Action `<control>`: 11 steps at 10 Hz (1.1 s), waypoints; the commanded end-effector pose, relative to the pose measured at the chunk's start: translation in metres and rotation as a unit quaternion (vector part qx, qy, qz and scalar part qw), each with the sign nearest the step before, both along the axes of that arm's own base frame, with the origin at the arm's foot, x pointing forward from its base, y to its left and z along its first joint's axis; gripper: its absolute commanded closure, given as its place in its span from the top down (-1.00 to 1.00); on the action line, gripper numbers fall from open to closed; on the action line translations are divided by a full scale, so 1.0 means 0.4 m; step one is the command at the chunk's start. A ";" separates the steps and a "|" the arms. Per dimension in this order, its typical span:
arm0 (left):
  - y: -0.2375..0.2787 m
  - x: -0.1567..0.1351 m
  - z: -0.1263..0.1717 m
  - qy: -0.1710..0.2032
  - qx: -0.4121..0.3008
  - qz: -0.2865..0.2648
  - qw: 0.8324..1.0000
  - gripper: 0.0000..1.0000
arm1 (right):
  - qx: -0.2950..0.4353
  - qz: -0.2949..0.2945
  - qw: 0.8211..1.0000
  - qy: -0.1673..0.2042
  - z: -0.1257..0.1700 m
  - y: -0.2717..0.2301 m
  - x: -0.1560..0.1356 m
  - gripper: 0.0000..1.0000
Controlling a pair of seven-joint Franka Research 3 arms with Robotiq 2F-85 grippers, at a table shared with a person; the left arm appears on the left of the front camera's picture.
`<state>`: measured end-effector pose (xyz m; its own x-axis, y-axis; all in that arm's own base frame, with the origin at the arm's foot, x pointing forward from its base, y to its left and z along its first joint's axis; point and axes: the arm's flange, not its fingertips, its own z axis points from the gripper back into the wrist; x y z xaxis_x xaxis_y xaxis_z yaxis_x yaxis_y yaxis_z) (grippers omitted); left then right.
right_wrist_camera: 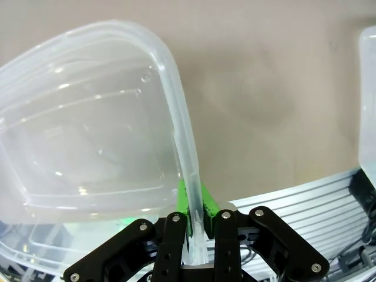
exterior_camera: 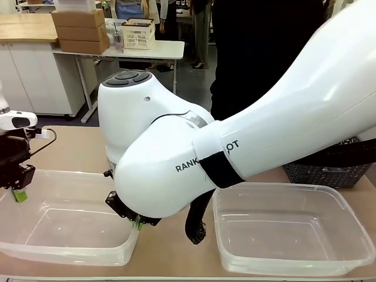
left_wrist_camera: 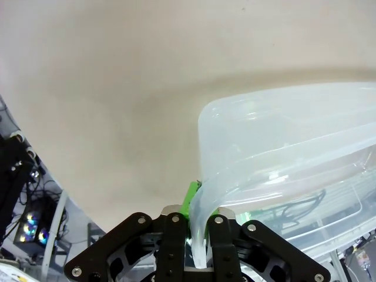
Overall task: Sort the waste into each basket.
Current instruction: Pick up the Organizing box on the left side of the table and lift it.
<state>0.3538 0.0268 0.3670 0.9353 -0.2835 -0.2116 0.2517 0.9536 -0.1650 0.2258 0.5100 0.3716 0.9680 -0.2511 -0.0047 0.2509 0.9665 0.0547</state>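
Observation:
A see-through tub (exterior_camera: 59,174) stands at the front left of the table, and both grippers hold it by the rim. My left gripper (exterior_camera: 19,194) is shut on the rim at its left end; in the left wrist view the tub's lip (left_wrist_camera: 282,135) runs between the green pads of this gripper (left_wrist_camera: 197,235). My right arm reaches across the middle, and its gripper (exterior_camera: 138,222) is shut on the right end's rim. In the right wrist view the tub wall (right_wrist_camera: 88,117) is pinched by the right gripper (right_wrist_camera: 194,229). The tub looks empty. The waste is out of view.
A second see-through tub (exterior_camera: 282,187) stands at the front right, its corner (right_wrist_camera: 369,106) at the right wrist view's edge. A dark lattice basket (exterior_camera: 329,175) sits behind it, partly hidden by my right arm. A person in dark clothes (exterior_camera: 264,47) stands across the table.

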 end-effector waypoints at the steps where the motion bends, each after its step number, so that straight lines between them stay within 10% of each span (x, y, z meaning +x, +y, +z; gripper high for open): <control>1: -0.046 -0.317 -0.134 -0.016 -0.009 0.025 1.000 -1.00 | 0.007 0.021 1.000 0.012 0.022 -0.022 0.015 -1.00; 8: -0.175 -0.172 0.384 -0.082 -0.074 0.068 0.992 -1.00 | -0.050 0.109 0.989 0.082 0.378 -0.228 0.115 -1.00; 11: -0.138 -0.182 0.285 -0.038 -0.024 0.031 0.999 -1.00 | -0.009 0.095 0.993 0.068 0.340 -0.179 0.073 -1.00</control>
<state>0.2778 -0.0357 0.4851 0.9703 -0.2056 -0.1275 0.1776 0.9632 -0.2018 0.2543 0.4370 0.5175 0.9896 -0.0419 -0.1375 0.0415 0.9991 -0.0058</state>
